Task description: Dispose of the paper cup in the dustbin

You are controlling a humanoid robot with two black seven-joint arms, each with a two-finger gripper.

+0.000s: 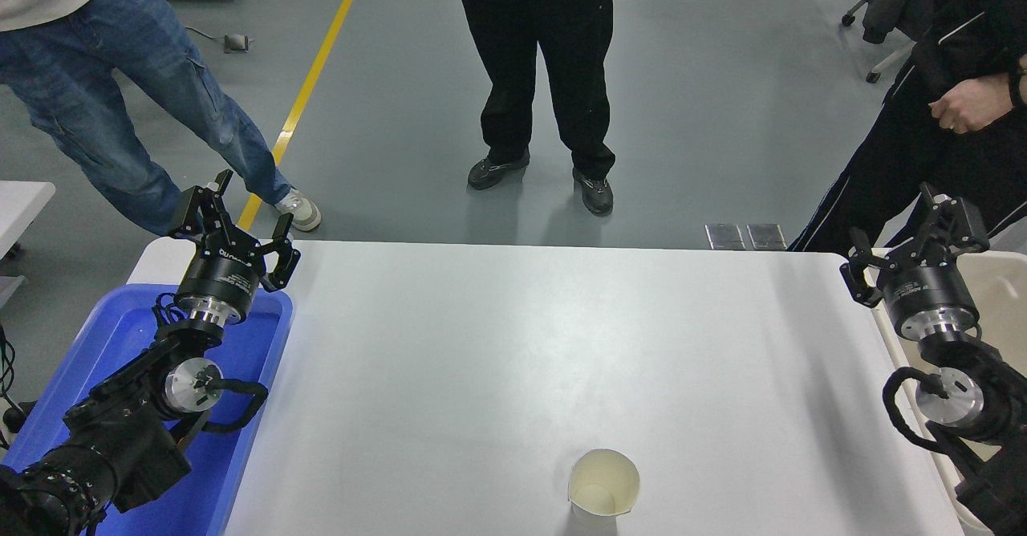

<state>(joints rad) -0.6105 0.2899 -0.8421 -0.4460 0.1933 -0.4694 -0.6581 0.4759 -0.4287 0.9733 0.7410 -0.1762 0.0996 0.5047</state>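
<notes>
The paper cup [603,484], white with a cream inside, stands upright near the table's front edge, right of centre. The beige dustbin [999,281] sits off the table's right edge, mostly hidden behind my right arm. My right gripper [915,241] is open and empty, above the table's right edge by the dustbin, far from the cup. My left gripper [234,219] is open and empty, parked at the far left over the blue tray.
A blue plastic tray [108,335] lies under my left arm at the table's left edge. Three people stand beyond the far edge: jeans legs [120,87] at left, black trousers [545,62] in the middle, a person's hand [967,107] at right.
</notes>
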